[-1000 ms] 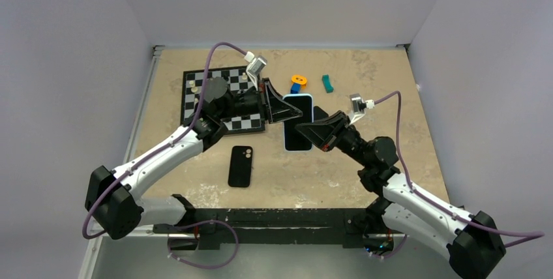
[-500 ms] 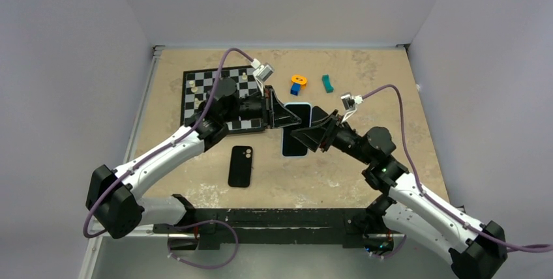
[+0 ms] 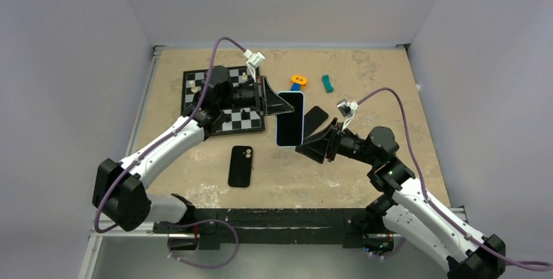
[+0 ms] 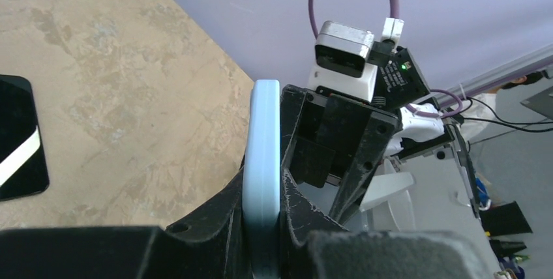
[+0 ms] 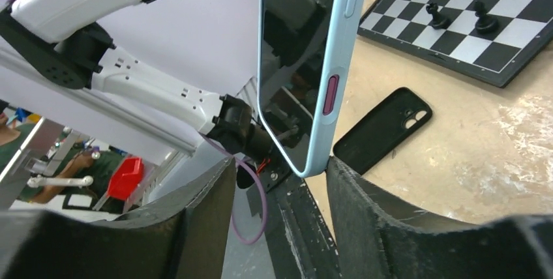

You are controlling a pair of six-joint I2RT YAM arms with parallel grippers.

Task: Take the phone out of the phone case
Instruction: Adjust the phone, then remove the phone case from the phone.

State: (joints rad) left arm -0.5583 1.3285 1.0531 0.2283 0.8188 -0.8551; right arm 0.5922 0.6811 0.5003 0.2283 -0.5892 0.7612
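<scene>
Right wrist view: right tool (image 5: pixel 279 165) has its jaws apart around the near end of the phone (image 5: pixel 287 64), which is held clear of the worktop (image 5: pixel 469 155). Farther along, the left tool (image 3: pixel 279 104) is clamped on the light-blue phone case (image 4: pixel 262 161). A chessboard (image 3: pixel 192 100) lies beyond.

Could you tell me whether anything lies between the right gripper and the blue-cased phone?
Nothing but air: in the right wrist view, the open right gripper faces the lower end of the blue-cased phone.

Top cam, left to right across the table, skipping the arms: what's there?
chessboard → blue-cased phone → flat black phone → teal block
</scene>
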